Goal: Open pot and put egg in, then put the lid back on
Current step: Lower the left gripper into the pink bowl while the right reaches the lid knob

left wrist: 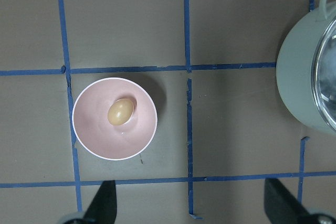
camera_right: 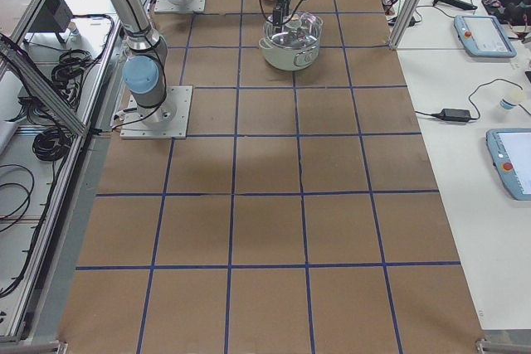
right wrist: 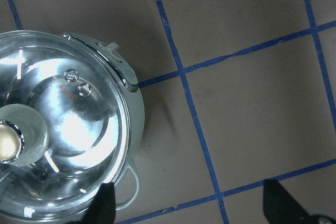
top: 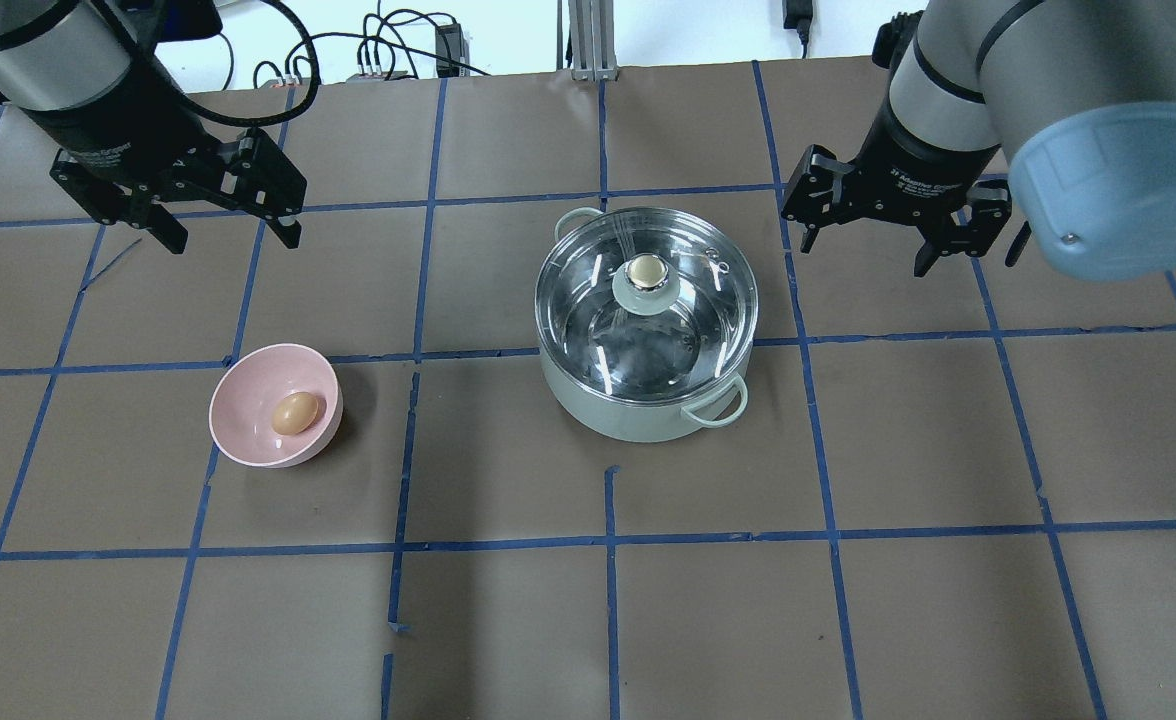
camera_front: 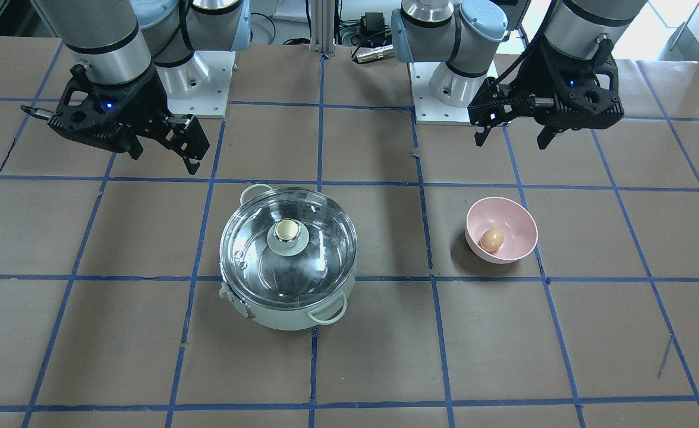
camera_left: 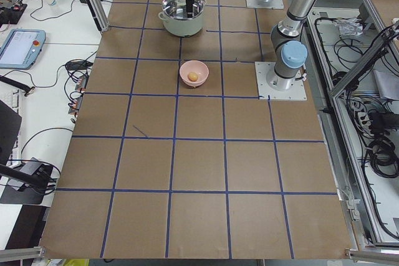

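Your worktop [top: 928, 620] is covered in brown paper, marked into squares with blue tape [top: 612, 620]. Beside it you have a white bench [camera_right: 465, 205] carrying teach pendants [camera_right: 477, 35] and a loose cable [camera_right: 427, 113] (an aluminium post [camera_right: 412, 2] stands at its edge).

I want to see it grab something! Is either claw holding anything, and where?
Nothing is held. The left claw and the right claw are both open and empty.

Mint pot [top: 633, 420] under clear glass lid [top: 645, 300] — tan egg [top: 295, 413] in pink bowl [top: 243, 400]
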